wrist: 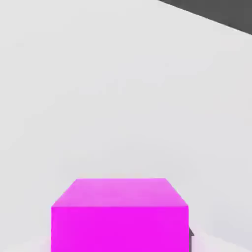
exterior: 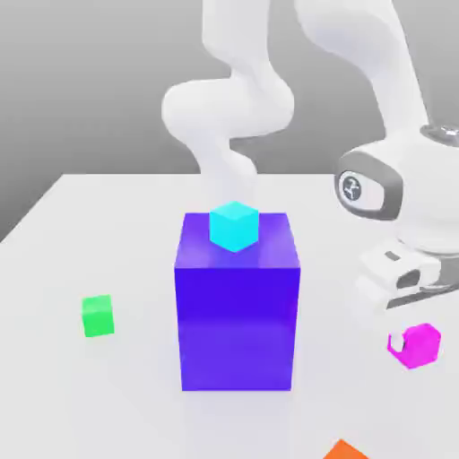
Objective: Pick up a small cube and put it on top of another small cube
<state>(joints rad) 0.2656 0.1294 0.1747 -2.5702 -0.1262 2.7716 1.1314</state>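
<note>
The small magenta-pink cube (exterior: 418, 345) sat at the exterior view's right, directly under the white hand of the arm, with the claw (exterior: 408, 333) down around its upper part. One pale finger (exterior: 395, 343) showed against the cube's side nearest the big block; whether the claw was pressing on the cube or merely standing around it could not be told. In the hand view the cube (wrist: 120, 216) lay close below the camera, a flat-faced glossy block with crisp edges, seen against the pale matte desk (wrist: 123, 98).

Near the middle of the desk (exterior: 108, 215) stood a big purple-blue block (exterior: 238, 318), smooth and slightly reflective, well apart from the magenta cube. A small cyan cube (exterior: 235, 225) rested on its top face, near the middle. A small green cube (exterior: 98, 316) lay on the desk at the exterior view's left. An orange corner (exterior: 345, 451) of another object poked in at the lower edge.
</note>
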